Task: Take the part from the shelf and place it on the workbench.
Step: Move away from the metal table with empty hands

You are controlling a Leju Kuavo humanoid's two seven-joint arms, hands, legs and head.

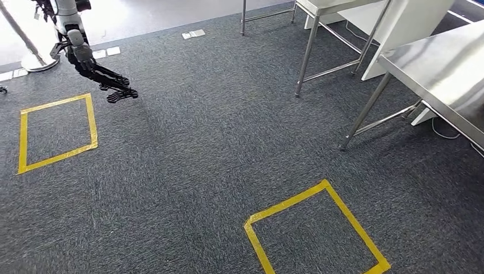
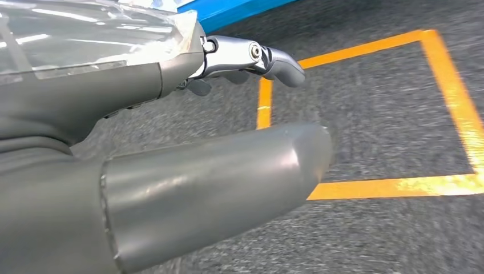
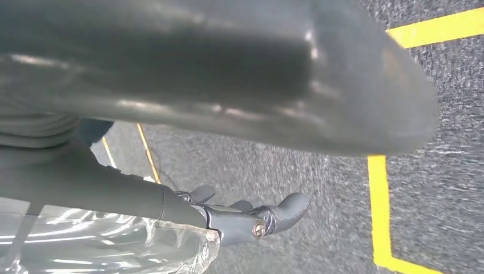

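Observation:
My left hand (image 2: 171, 142) hangs over dark grey carpet, its thick thumb (image 2: 228, 182) and a silver finger (image 2: 274, 60) stretched apart with nothing between them. My right hand (image 3: 228, 114) also hangs above the carpet, thumb and a dark finger (image 3: 274, 217) spread, holding nothing. Crinkled clear plastic (image 2: 85, 34) lies against the left hand's cover, and the same plastic (image 3: 114, 240) against the right hand's. Steel tables (image 1: 445, 68) stand at the right of the head view.
Two yellow tape squares mark the carpet, one at the left (image 1: 23, 142) and one near the front (image 1: 342, 205). Table legs (image 1: 365, 114) reach the floor at the right. Another robot with black legs stands at the far left, by a stand base (image 1: 37, 60).

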